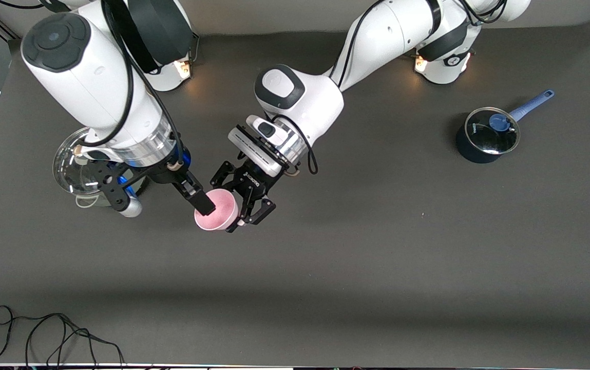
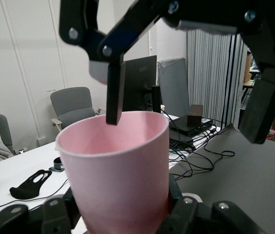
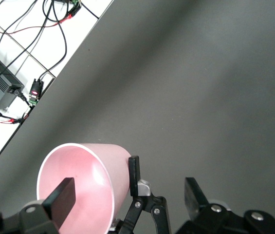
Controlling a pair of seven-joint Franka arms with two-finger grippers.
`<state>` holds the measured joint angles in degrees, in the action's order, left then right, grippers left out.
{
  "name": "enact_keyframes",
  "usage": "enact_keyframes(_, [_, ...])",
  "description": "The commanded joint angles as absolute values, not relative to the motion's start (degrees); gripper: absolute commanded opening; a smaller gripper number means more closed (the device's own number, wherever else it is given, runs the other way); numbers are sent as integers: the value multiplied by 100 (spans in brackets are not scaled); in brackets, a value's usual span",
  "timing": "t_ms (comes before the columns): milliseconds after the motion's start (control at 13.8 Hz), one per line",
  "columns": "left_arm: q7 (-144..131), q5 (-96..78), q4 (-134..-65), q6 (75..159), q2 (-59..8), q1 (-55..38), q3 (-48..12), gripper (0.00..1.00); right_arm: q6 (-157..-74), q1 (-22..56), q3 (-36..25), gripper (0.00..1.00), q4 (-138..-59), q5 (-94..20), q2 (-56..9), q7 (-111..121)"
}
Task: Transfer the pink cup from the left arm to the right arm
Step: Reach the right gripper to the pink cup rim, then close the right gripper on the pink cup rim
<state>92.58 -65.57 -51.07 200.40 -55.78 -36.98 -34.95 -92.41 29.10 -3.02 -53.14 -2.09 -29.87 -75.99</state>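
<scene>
Grey tabletop (image 1: 377, 246) lies under pink cup (image 1: 216, 209), clamped by left pincer (image 1: 241, 203)

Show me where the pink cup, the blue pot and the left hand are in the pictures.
pink cup (image 1: 219, 213): front view, inside of the cup.
blue pot (image 1: 486, 140): front view, glass lid.
left hand (image 1: 247, 198): front view, between its fingertips, beside the cup.

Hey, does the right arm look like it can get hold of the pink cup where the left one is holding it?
Probably yes. The left gripper clamps the pink cup low on its body, leaving the rim free. The right gripper is open, with one finger already dipped inside the rim, so closing should pinch the wall.
</scene>
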Motion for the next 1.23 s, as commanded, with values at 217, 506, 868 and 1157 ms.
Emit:
enact_keyframes(217, [9158, -6574, -5062, 20083, -5528, -3779, -3419, 0, -9316, 2918, -264, 98, -5089, -220, -3173, -7743])
enact_keyframes(506, [9158, -6574, -5062, 20083, -5528, -3779, -3410, 0, -9351, 2918, -255, 61, -5080, -220, -3173, -7734])
enact_keyframes(868, [9158, -6574, -5062, 20083, -5520, -3779, -3410, 0, -9404, 2918, -220, 0, -5080, -220, -3164, -7726])
enact_keyframes(1157, [9158, -6574, -5062, 20083, -5511, -3779, -3410, 0, -9404, 2918, -220, 0, -5062, -220, -3164, -7717])
